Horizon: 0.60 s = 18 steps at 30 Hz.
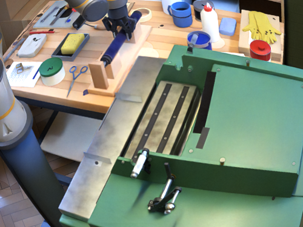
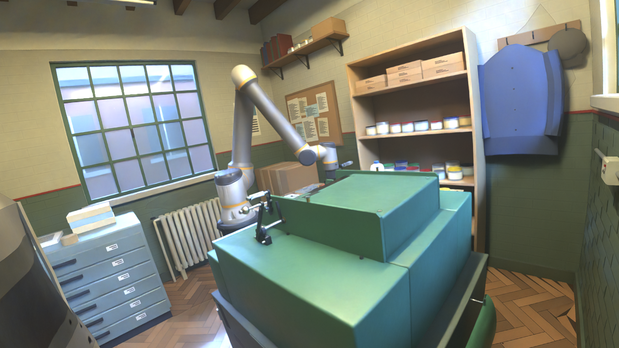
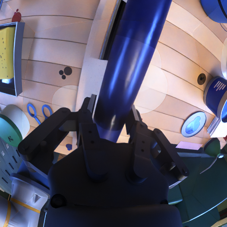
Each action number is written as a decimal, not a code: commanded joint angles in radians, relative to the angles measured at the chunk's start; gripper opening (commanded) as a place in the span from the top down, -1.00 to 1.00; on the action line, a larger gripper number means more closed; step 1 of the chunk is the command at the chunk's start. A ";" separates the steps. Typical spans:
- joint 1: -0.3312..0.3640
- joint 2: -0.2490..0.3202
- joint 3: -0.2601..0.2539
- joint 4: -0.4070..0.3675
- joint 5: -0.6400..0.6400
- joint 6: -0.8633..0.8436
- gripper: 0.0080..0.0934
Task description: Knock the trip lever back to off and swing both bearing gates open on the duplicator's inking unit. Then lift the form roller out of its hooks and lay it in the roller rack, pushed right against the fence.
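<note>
My gripper (image 1: pixel 122 25) (image 3: pixel 112 112) is closed on the blue form roller (image 1: pixel 119 41) (image 3: pixel 127 62), its fingers against both sides near the roller's far end. The roller lies in the wooden roller rack (image 1: pixel 116 60) on the workbench, one end toward the upright fence block (image 1: pixel 98 75); I cannot tell whether it touches the fence. On the green duplicator (image 1: pixel 212 130) (image 2: pixel 346 242), the inking bay stands empty. The trip lever (image 1: pixel 168 181) (image 2: pixel 264 216) and a silver handle (image 1: pixel 138 164) sit at the near end.
The rack's fence and the scissors (image 1: pixel 75 75) lie just left of the roller. A sponge tray (image 1: pixel 72 44), a green-lidded jar (image 1: pixel 52 71), a blue mug (image 1: pixel 181 13), a white bottle (image 1: pixel 210 21) and an ink tin (image 1: pixel 199 39) crowd the bench.
</note>
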 commanded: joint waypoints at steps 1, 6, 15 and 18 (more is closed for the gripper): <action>0.000 0.000 -0.001 0.000 0.000 0.000 0.00; 0.000 0.000 -0.001 0.000 0.000 0.000 0.03; 0.000 0.000 -0.001 0.000 0.000 0.000 0.08; 0.000 0.000 -0.001 0.000 0.000 0.000 0.10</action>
